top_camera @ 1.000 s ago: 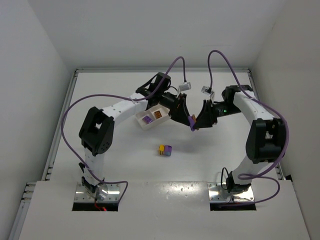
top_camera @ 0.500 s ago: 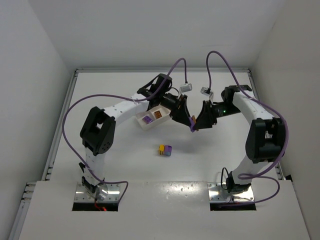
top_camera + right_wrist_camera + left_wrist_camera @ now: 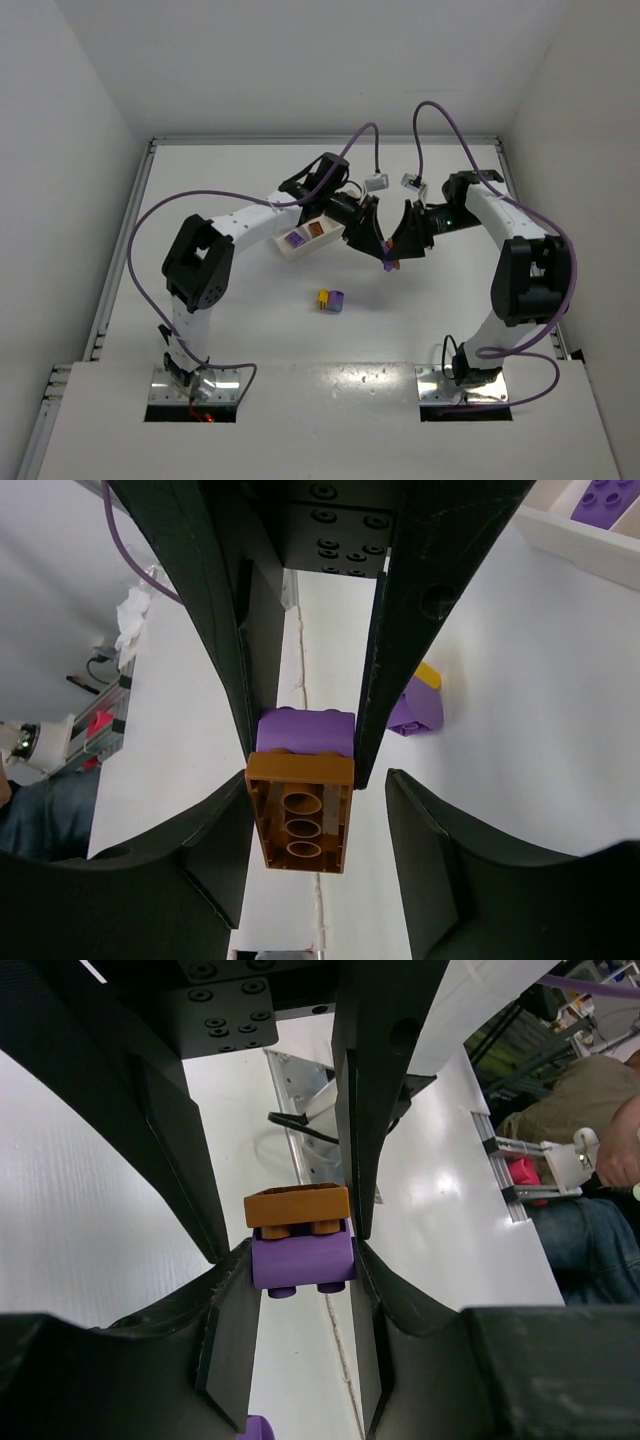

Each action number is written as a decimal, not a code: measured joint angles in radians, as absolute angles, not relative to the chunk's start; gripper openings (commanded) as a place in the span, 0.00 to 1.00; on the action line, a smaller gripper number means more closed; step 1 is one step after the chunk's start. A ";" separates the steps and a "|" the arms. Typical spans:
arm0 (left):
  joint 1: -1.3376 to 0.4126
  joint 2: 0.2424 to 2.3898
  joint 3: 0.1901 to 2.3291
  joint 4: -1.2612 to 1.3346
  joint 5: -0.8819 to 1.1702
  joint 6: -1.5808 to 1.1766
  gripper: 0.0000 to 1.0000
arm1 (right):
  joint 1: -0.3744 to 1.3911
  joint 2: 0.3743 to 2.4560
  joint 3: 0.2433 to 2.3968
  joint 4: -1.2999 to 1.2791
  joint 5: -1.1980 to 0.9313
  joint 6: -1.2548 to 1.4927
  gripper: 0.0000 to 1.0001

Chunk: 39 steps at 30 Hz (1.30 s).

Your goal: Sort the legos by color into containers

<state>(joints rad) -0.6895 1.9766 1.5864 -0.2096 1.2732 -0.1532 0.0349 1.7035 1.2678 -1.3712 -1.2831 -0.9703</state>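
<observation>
Your left gripper has been moving slightly: left gripper point(image 3: 300, 1290) jaws are pinching the purple lego point(image 3: 302, 1260), right gripper point(image 3: 305, 750) jaws are open around the orange lego point(image 3: 300, 820). The tray point(image 3: 290, 250) is holding purple and orange bricks.

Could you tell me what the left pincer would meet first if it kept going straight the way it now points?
Most likely the right pincer. The left pincer points toward it over the joined purple brick and orange brick only the left one appears to grip, so the two seem tip to tip; depth is unclear.

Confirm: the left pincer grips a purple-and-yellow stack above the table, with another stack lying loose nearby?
Not quite. The stack held by the left pincer is purple and orange, as both wrist views show. The loose stack does lie nearby.
</observation>
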 measured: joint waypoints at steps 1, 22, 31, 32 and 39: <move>-0.690 1.977 1.584 -0.208 1.274 -0.150 0.17 | 0.034 1.703 1.268 -1.371 -1.283 -0.970 0.55; -0.691 1.976 1.521 -0.208 1.268 -0.116 0.17 | 0.028 1.697 1.267 -1.366 -1.287 -0.970 0.39; -0.685 1.975 1.521 -0.208 1.269 -0.112 0.17 | 0.029 1.696 1.266 -1.362 -1.280 -0.969 0.48; -0.685 1.975 1.521 -0.208 1.269 -0.112 0.17 | 0.029 1.696 1.266 -1.362 -1.279 -0.969 0.50; -0.676 1.975 1.521 -0.208 1.268 -0.110 0.16 | 0.029 1.696 1.266 -1.362 -1.270 -0.966 0.50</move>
<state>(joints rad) -0.6758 1.9747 1.5208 -0.2081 1.2682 -0.1101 0.0288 1.6962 1.2663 -1.3624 -1.2701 -0.9657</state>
